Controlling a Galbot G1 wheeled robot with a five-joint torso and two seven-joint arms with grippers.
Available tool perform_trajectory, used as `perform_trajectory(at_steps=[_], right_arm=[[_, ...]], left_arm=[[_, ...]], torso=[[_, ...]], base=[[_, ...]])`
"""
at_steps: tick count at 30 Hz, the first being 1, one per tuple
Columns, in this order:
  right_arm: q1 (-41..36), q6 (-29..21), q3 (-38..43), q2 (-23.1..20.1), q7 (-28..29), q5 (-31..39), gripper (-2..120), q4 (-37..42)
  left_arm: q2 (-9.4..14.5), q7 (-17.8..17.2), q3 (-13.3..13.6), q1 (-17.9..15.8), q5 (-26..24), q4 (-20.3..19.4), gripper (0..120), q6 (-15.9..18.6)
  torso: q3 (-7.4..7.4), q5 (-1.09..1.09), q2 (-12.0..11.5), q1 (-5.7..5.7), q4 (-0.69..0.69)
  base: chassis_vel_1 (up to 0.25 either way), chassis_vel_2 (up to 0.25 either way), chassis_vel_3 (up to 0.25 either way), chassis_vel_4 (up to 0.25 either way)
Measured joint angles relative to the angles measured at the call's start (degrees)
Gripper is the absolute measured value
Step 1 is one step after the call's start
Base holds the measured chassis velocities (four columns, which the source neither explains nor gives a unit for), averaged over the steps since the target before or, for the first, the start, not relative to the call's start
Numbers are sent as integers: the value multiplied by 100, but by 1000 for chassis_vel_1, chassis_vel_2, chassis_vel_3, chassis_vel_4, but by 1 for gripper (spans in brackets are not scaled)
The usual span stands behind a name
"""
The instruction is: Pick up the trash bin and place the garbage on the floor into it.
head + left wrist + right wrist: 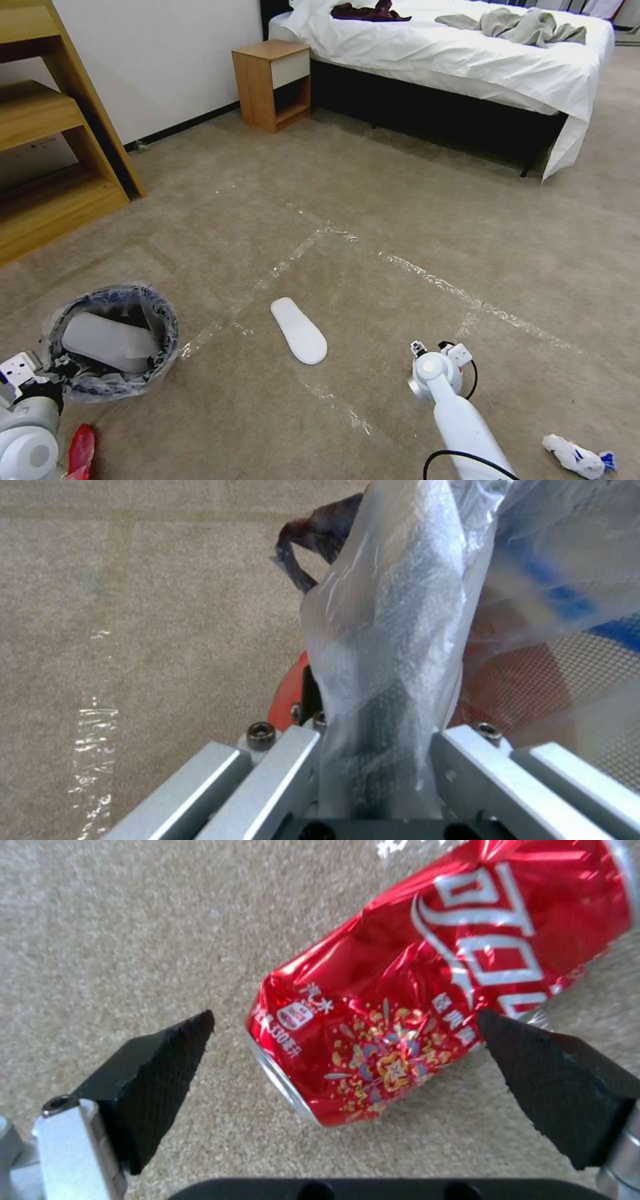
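Because the right gripper (343, 1040) wants the dented red can (427, 985) on the carpet (400, 200), its fingers (153, 1065) are spread wide on both sides of it, not touching. The left gripper (373, 775) pinches the trash bin (110, 340) by its bagged rim (a white slipper (107, 341) lies inside) so it hangs ready nearby. Farther out, another slipper (299, 330) waits by the tape strips (300, 250).

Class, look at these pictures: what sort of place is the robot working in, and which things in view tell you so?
Most likely a bedroom, perhaps a hotel room: a bed with rumpled white sheets, a wooden nightstand beside it, and beige carpet with a white slipper lying on it.
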Motion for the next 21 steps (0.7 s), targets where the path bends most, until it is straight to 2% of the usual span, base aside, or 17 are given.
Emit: perform_trajectory(at_steps=[11, 21], right_arm=[[187, 77, -150, 251, -240, -325, 97, -577], [66, 63, -175, 169, -283, -425, 90, -255]], left_arm=[[-67, 27, 23, 43, 61, -65, 0, -42], [-77, 59, 28, 41, 108, -21, 0, -88]], torso=[[0, 0, 0, 0, 0], [0, 0, 0, 0, 0]], base=[[0, 0, 0, 0], [0, 0, 0, 0]])
